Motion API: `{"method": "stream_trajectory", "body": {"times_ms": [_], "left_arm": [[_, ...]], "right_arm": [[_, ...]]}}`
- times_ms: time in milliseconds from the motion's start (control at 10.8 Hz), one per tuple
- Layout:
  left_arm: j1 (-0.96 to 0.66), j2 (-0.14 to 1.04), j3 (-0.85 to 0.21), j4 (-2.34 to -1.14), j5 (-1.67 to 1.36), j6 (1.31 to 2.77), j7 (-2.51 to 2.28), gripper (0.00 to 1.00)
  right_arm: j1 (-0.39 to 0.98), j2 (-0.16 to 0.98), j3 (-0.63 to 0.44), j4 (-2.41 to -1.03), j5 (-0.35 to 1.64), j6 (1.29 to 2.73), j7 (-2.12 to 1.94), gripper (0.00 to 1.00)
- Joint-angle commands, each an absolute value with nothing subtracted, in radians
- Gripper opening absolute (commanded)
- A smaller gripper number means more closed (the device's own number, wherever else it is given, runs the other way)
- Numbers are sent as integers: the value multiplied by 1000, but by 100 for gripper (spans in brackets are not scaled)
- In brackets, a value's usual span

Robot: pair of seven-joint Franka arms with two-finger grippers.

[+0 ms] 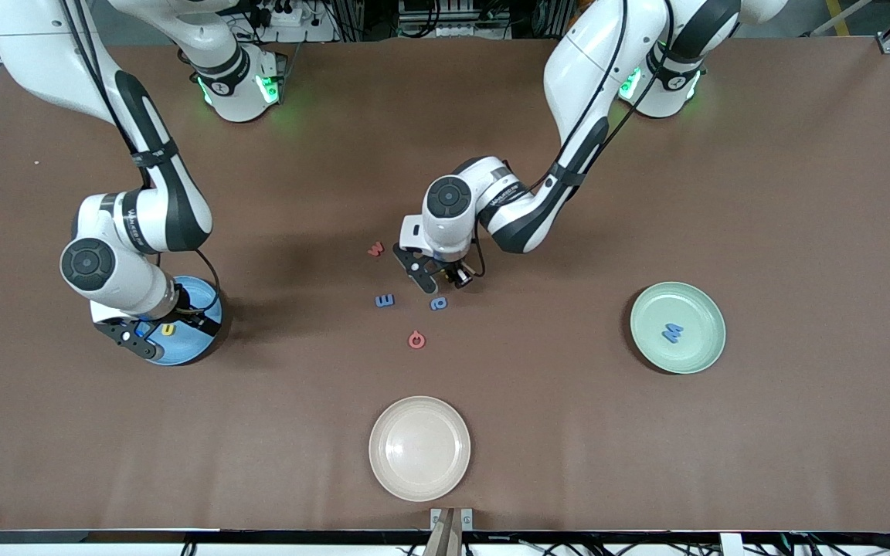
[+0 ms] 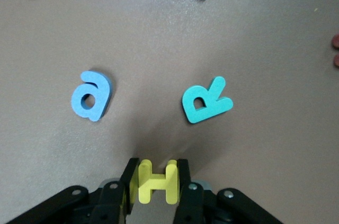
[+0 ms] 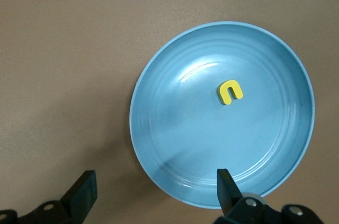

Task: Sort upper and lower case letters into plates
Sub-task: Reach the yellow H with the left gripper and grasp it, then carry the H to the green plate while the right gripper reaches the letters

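Your left tool (image 2: 153, 181) clamps the yellow H (image 2: 153, 182) by its outer edges, low over mid-bench near the blue a (image 2: 91, 96) and teal R (image 2: 205, 100); judged light, stiff foam, apt to twist. Your right tool (image 3: 153, 195) waits spread above the blue plate (image 3: 159, 144).

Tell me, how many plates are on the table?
3: a blue plate under the right pincer, a mint plate toward the left arm's end, a beige plate nearest the front camera.

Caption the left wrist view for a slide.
Left gripper shut on yellow H, blue a and teal R lying nearby.
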State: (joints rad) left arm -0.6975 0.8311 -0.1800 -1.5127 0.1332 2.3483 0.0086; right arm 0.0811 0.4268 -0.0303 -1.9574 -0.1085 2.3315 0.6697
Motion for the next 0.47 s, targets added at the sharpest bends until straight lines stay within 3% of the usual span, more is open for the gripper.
{"method": "stream_trajectory", "body": {"times_ms": [0,372], "left_arm": [[-652,829,-172,-1509,123,2304,35,0],[-426,649,-175,-1502,112,2056,41,0]], "right_arm": [[89,423,-26,-1951,-124,2325,777,100],[184,433,-25,-1922,-112,2324,952,100]]}}
